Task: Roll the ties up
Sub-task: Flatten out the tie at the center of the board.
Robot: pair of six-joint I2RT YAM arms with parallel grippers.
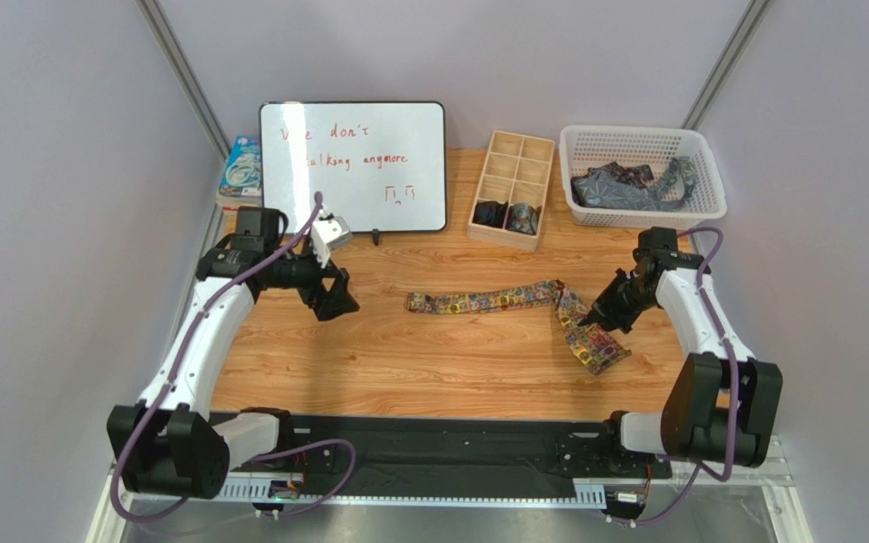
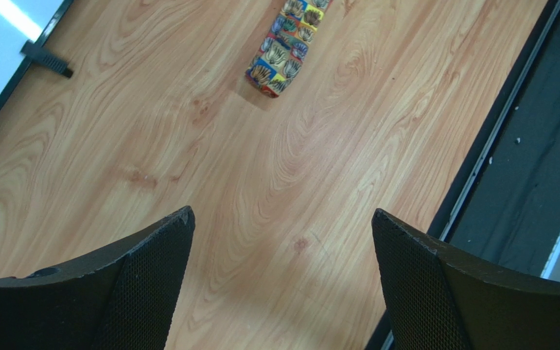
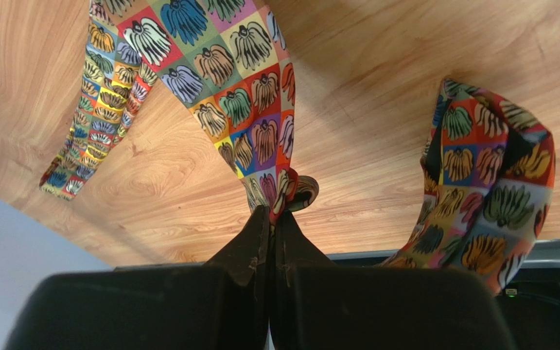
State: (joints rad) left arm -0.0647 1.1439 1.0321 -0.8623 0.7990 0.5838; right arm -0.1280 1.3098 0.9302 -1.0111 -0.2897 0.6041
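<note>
A multicoloured floral tie lies across the middle of the table, its wide end bent down to the right. My right gripper is shut on a fold of this tie, pinching the fabric between its fingertips; the wide end hangs curled to the right. My left gripper is open and empty above bare wood, left of the tie's narrow end. Dark ties lie in a white basket.
A white basket stands at the back right. A wooden divided box holds dark rolled ties. A whiteboard stands at the back left beside a blue box. A black strip runs along the near edge.
</note>
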